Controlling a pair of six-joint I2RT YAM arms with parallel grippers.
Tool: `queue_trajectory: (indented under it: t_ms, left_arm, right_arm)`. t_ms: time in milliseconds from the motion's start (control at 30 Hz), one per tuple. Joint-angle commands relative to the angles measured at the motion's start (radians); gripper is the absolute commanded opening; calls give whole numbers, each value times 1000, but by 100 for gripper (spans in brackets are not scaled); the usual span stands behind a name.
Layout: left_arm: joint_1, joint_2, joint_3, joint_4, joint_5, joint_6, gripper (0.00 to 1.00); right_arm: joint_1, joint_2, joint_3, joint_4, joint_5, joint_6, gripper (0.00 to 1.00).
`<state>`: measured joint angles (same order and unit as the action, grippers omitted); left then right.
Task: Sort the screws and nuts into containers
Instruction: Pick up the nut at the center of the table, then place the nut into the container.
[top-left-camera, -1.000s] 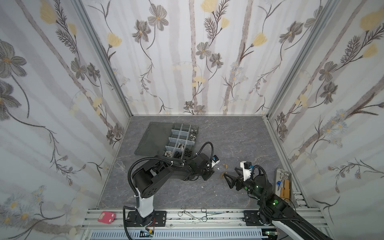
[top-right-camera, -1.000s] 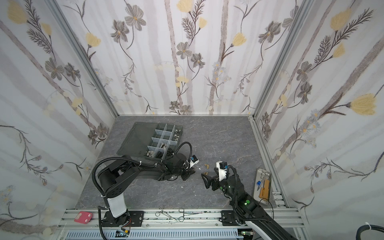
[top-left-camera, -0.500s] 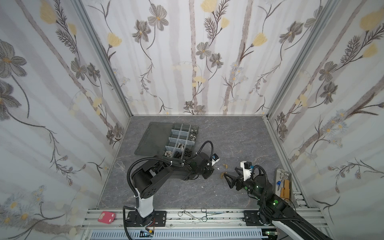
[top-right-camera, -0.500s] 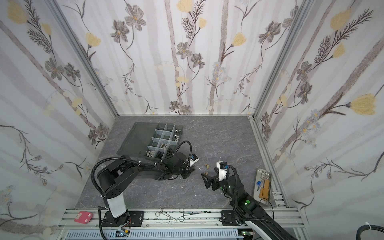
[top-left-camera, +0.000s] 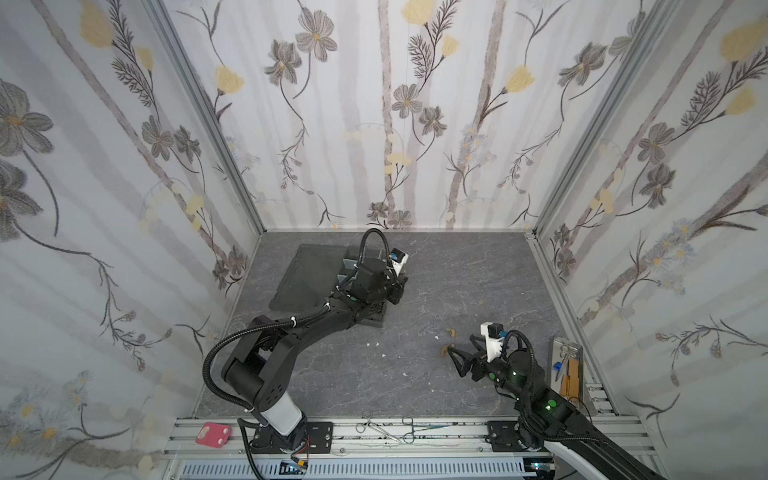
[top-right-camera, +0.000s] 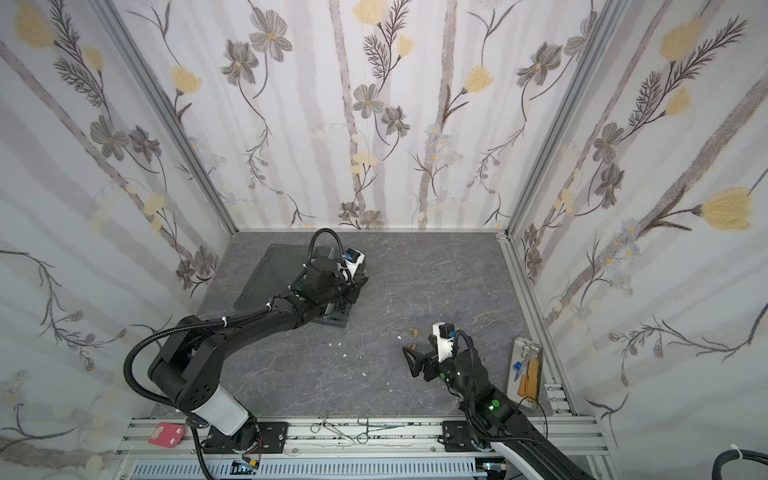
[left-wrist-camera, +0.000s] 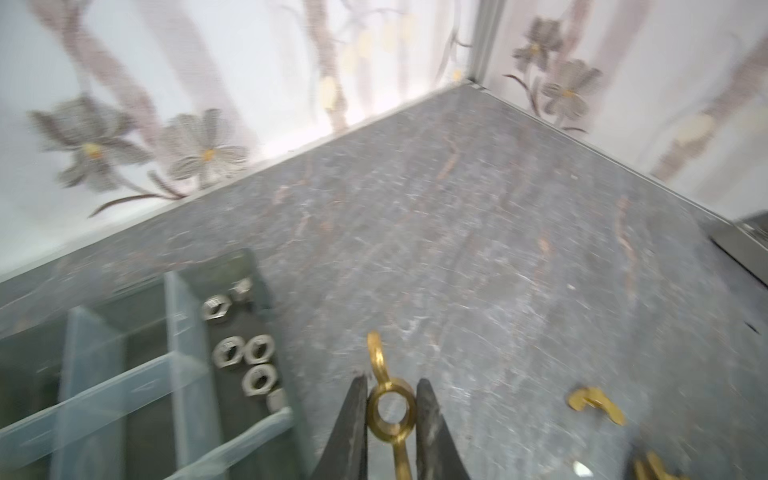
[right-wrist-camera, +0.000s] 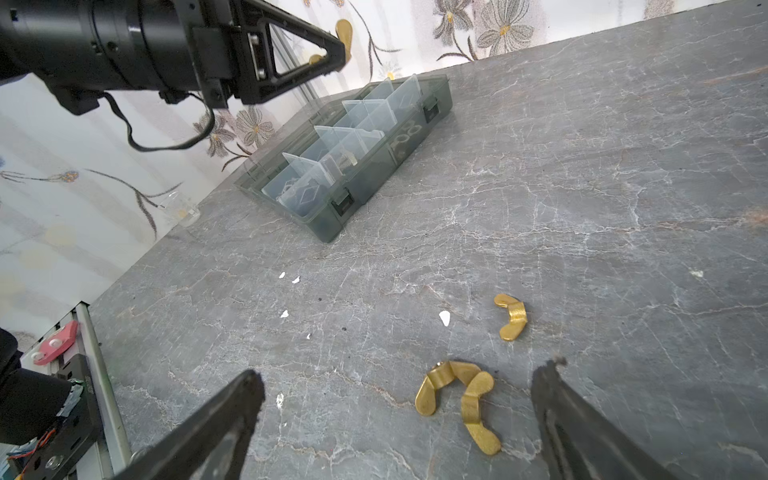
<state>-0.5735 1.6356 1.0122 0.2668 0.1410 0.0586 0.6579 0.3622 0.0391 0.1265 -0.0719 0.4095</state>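
Observation:
My left gripper (left-wrist-camera: 391, 386) is shut on a brass wing nut (left-wrist-camera: 392, 434), its ring pinched between the two fingers. It hangs just beside the edge of the dark grey organizer box (right-wrist-camera: 374, 183), next to a cell holding several silver hex nuts (left-wrist-camera: 245, 357). In both top views the left gripper (top-left-camera: 397, 291) hovers over the box's right side. My right gripper (right-wrist-camera: 399, 376) stands wide open low over the table, with two touching brass wing nuts (right-wrist-camera: 457, 399) between its fingers and a third wing nut (right-wrist-camera: 511, 318) just beyond.
The box's flat lid (top-left-camera: 307, 278) lies open to the left. A metal tray with scissors (top-left-camera: 567, 365) sits at the right edge. White specks (top-left-camera: 376, 344) dot the table's middle. Forceps (top-left-camera: 386, 428) and a red piece (top-left-camera: 210, 434) lie on the front rail.
My left gripper has closed on the wing nut, lifted from the table near the loose nuts and swung back toward the organizer box. The right arm has stayed still.

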Motion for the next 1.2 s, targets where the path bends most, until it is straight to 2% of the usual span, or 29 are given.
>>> queue_trajectory:
  t_ms: [0, 167, 467, 733, 900, 1133, 1167]
  left_arm:
    - [72, 19, 23, -74, -44, -72, 16]
    - [184, 128, 144, -272, -103, -165, 13]
    - [255, 193, 193, -480, -186, -262, 15]
    - [262, 96, 124, -471, -262, -273, 16]
    - [285, 118, 115, -488, -270, -266, 16]
    - [271, 137, 127, -467, -286, -239, 40]
    - [263, 131, 127, -463, -292, -233, 41]
  right_arm:
    - [0, 4, -2, 41, 15, -6, 100]
    - [1, 4, -2, 39, 18, -6, 100]
    - [0, 7, -3, 42, 24, -6, 100]
    - [0, 17, -1, 42, 20, -5, 100]
    - [0, 12, -2, 42, 17, -5, 100]
    - [0, 4, -2, 39, 18, -5, 100]
    - [1, 2, -2, 38, 18, -5, 100]
